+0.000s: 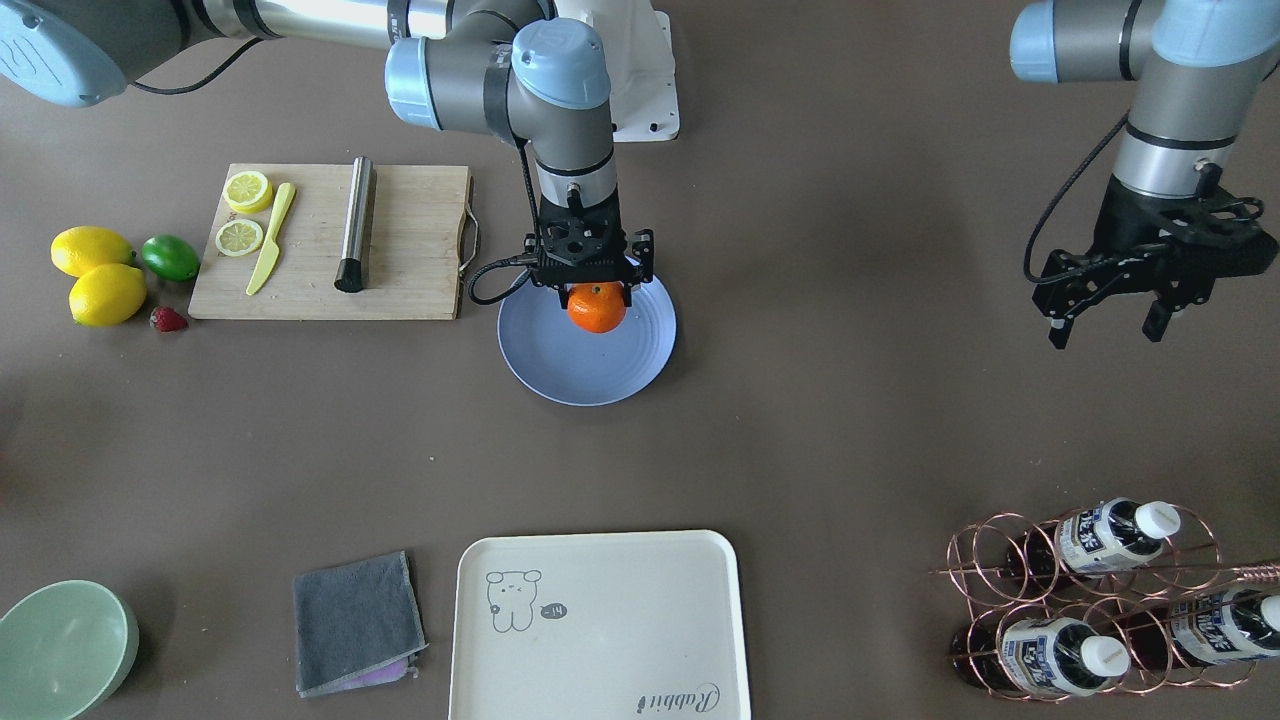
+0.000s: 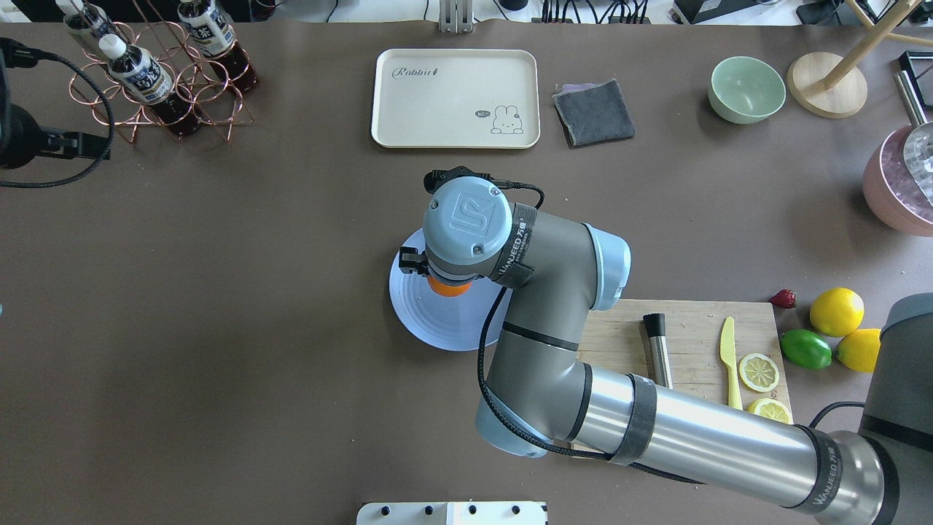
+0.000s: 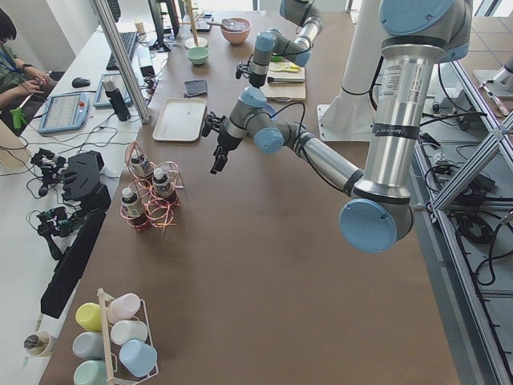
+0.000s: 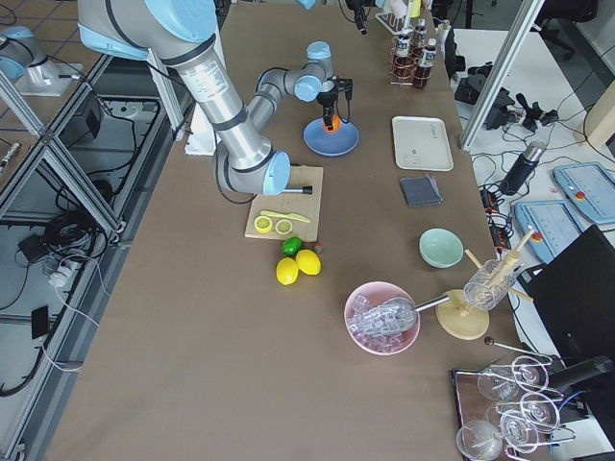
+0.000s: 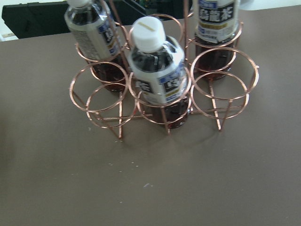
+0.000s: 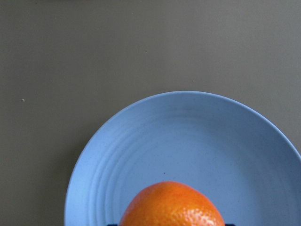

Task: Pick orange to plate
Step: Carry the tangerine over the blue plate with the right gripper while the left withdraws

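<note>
The orange (image 1: 597, 308) sits between the fingers of my right gripper (image 1: 597, 296), which is shut on it over the far half of the pale-blue plate (image 1: 590, 365). From above, the wrist hides most of the orange (image 2: 448, 287), leaving only an orange sliver over the plate (image 2: 437, 324). The right wrist view shows the orange (image 6: 171, 205) close below the camera, with the plate (image 6: 188, 136) beneath it. I cannot tell if the fruit touches the plate. My left gripper (image 1: 1108, 322) hangs open and empty far to the side, above bare table.
A wooden cutting board (image 1: 410, 255) beside the plate carries lemon slices, a yellow knife (image 1: 271, 238) and a metal cylinder (image 1: 356, 224). Lemons (image 1: 100, 280), a lime and a strawberry lie beyond it. A cream tray (image 1: 600, 625), grey cloth (image 1: 355, 620) and mint bowl (image 1: 60, 650) line the operators' edge.
</note>
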Robot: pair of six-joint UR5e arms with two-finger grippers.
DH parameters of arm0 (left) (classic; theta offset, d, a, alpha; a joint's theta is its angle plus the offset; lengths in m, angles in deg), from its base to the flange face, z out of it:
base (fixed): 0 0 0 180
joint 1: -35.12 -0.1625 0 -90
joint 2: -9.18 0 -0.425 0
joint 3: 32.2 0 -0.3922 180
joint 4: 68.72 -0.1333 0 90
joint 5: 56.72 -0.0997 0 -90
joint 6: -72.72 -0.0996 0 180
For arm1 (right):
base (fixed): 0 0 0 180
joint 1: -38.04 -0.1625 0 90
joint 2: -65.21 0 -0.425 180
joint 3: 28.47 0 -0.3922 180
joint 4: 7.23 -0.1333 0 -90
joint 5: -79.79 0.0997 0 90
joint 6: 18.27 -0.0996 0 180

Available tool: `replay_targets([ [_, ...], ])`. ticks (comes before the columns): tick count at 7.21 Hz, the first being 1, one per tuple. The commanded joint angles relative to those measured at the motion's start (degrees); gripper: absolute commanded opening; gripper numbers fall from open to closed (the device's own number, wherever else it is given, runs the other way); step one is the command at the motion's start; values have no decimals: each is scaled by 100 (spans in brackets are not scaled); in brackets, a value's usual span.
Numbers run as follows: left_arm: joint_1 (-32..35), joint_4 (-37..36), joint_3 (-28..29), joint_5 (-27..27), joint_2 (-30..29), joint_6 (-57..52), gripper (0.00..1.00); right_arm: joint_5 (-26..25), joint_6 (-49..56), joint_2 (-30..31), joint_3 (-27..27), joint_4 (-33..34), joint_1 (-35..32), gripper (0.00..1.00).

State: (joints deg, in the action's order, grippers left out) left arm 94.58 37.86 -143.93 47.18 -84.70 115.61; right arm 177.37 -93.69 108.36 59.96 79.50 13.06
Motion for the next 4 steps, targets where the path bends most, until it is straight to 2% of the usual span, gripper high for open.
replay_targets([
  [1, 390, -6, 28, 332, 221, -535, 98, -107, 63, -9, -282, -43, 29, 0],
  [3, 390, 11, 81, 332, 222, -536, 98, -99, 177, 61, -283, -43, 37, 0],
  [4, 390, 2, 81, 341, 222, -536, 98, -99, 168, 70, -292, -43, 55, 25],
])
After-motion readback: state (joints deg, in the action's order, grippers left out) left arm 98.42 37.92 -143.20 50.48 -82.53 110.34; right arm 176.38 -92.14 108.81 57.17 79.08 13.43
